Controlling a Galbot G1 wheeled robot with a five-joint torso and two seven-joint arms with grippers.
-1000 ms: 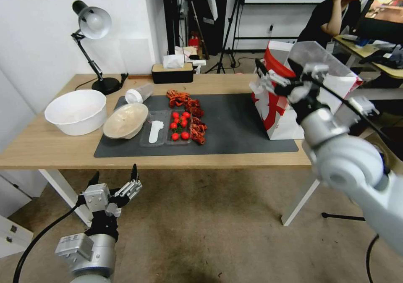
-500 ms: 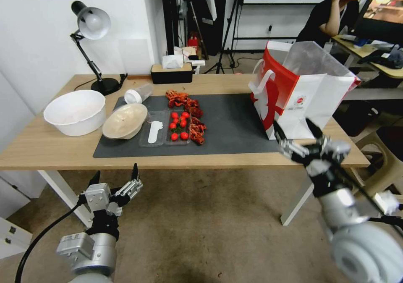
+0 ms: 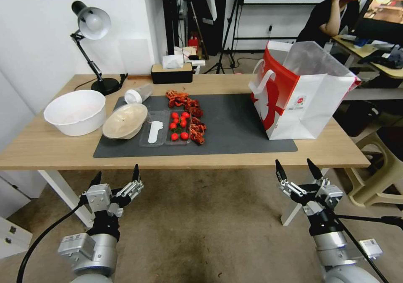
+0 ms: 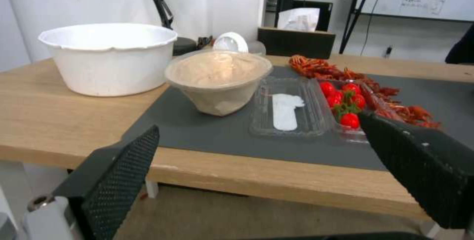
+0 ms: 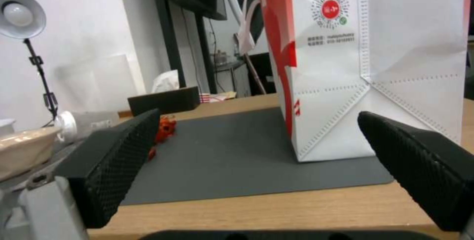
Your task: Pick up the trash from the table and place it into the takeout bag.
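The takeout bag [image 3: 302, 102] stands open at the right end of the grey mat [image 3: 235, 127] on the table [image 3: 50, 148]; its logo side faces the right wrist view [image 5: 395, 66]. Trash lies at the mat's left: a tan round bowl [image 3: 125, 120] [image 4: 217, 80], tilted, and behind it a clear white-lidded tub [image 3: 138, 94] [image 5: 84, 123] on its side. My left gripper [image 3: 116, 173] hangs open and empty below the table's front edge, facing the bowl. My right gripper [image 3: 294, 165] is open and empty too, below the front edge in front of the bag.
A large white bowl [image 3: 75, 111] sits left of the mat. A clear tray of tomatoes [image 3: 179, 125] with its flat lid [image 3: 154, 132] lies mid-mat beside red crayfish shells [image 3: 187, 102]. A desk lamp [image 3: 94, 27] and a tissue box [image 3: 172, 72] stand at the back edge.
My right arm came down from the bag's mouth to below the table's front edge, open throughout. The left arm has stayed where it was.
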